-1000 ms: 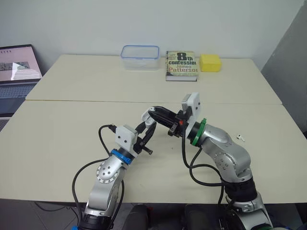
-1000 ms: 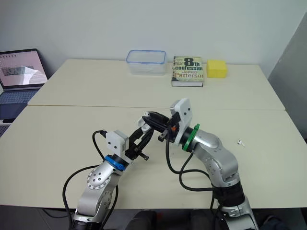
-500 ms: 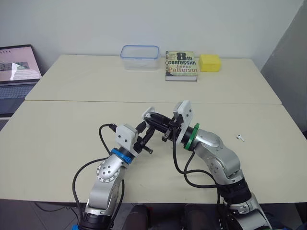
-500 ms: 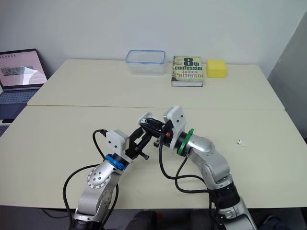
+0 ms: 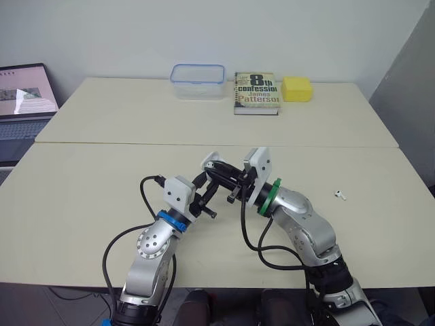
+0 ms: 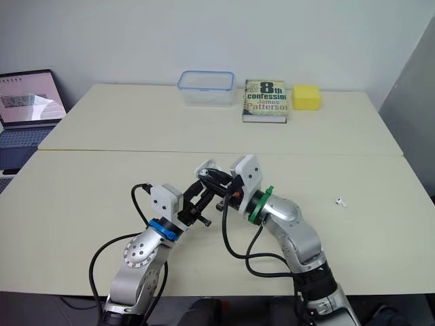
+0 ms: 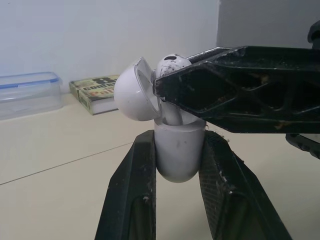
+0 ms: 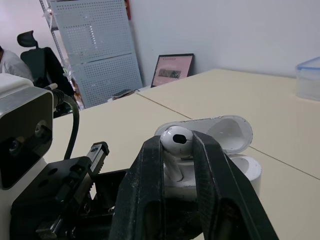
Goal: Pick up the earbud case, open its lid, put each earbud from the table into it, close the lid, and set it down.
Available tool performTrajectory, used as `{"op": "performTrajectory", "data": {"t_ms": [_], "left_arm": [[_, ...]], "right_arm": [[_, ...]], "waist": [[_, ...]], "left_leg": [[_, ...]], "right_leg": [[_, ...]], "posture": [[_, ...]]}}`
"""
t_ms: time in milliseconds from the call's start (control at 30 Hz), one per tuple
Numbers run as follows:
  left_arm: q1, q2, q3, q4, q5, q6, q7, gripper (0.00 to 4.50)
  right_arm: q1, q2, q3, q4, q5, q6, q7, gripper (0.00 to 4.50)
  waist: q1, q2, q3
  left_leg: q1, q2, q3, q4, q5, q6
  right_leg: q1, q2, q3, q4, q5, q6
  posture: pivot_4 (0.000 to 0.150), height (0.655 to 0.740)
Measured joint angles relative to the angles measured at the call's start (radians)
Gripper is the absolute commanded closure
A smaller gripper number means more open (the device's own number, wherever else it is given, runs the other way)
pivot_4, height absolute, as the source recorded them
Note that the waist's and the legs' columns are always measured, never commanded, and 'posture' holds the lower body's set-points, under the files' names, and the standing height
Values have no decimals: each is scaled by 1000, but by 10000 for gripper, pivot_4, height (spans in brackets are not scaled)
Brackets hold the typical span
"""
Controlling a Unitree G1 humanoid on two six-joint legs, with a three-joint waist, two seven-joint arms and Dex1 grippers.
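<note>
White earbud case (image 7: 179, 150) was held clear of the table (image 5: 81, 176), near its middle. It was clamped upright between the fingers of the left gripper (image 7: 179, 139), with the lid (image 7: 133, 92) hinged open. Right gripper (image 8: 176, 150) was pinching one earbud (image 8: 176, 137), stem down in the mouth of the case; I judged it not fully seated. Second earbud (image 5: 341, 195) lay on the table, well off to the right. Done, by my reading: pick-up, lid opening, first earbud fetched. Left to do: seat and release it, fetch the second, close the lid, set the case down.
</note>
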Motion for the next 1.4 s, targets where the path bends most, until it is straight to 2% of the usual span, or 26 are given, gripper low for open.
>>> {"op": "performTrajectory", "data": {"t_ms": [33, 400, 433, 567, 700, 967, 1067, 1133, 1233, 1400], "left_arm": [[0, 0, -1, 0, 1, 1, 0, 36990], [1, 0, 3, 2, 2, 4, 3, 36990], [1, -1, 3, 2, 2, 3, 2, 36990], [1, -4, 1, -1, 2, 1, 2, 36990], [2, -5, 3, -2, 2, -1, 2, 36990], [-11, -14, -3, 13, 2, -5, -1, 36990], [-17, -14, 1, 19, 1, -6, -4, 36990], [-19, -12, 6, 30, -2, -8, -14, 36990], [-25, -12, 8, 58, -6, -9, -27, 36990], [-41, -14, 5, 80, -17, -27, -44, 36990]], "right_arm": [[3, 0, 1, 0, -2, -3, 0, 40827], [6, -4, 7, -1, -30, -20, -17, 1930], [6, -7, 6, -2, -29, -14, -19, 252], [9, -65, -19, -62, 4, 44, -4, 0], [37, -244, -135, -218, 113, 132, 70, 0], [132, -578, -406, -374, 297, 297, 159, 0], [268, -679, -537, -403, 321, 344, 170, 0], [448, -741, -632, -424, 309, 349, 208, 0], [619, -754, -728, -427, 264, 328, 229, 0], [795, -710, -877, -387, 167, 240, 215, 0]], "waist": [[0, 0, 0], [0, 0, 0], [0, 0, 0], [1, 0, 0], [5, 0, 0], [6, 0, 0], [11, 0, 0], [22, 0, 0], [21, 0, 0], [18, 0, 0]], "left_leg": [[0, 0, 0, 0, 0, 0], [0, 0, 0, 0, 0, 0], [0, 0, 0, 0, 0, 0], [-1, 0, 0, 0, 0, 0], [-1, -1, 0, 0, 0, 0], [-1, 0, 2, 0, 0, 0], [-2, -1, 2, 0, 0, 0], [-2, -1, 2, 0, 0, 0], [-1, 0, 5, 1, 0, 0], [1, 0, 5, 1, 0, 0]], "right_leg": [[0, 0, 0, 0, 0, 0], [0, 0, 0, 0, 0, 0], [0, 0, 0, 0, 0, 0], [0, 0, 0, 0, 0, 0], [0, -1, 0, -1, 0, 0], [0, 0, -1, -2, 0, 0], [1, 0, -1, -2, 0, 0], [1, 0, -1, -3, 0, 0], [1, 0, 1, -3, -3, 4], [3, 0, 0, -3, -3, 5]], "posture": [[1500, 7320], [1500, 7320], [1500, 7320], [1500, 7320], [1500, 7320], [1500, 7320], [1500, 7320], [1500, 7320], [1500, 7320], [1500, 7320]]}}
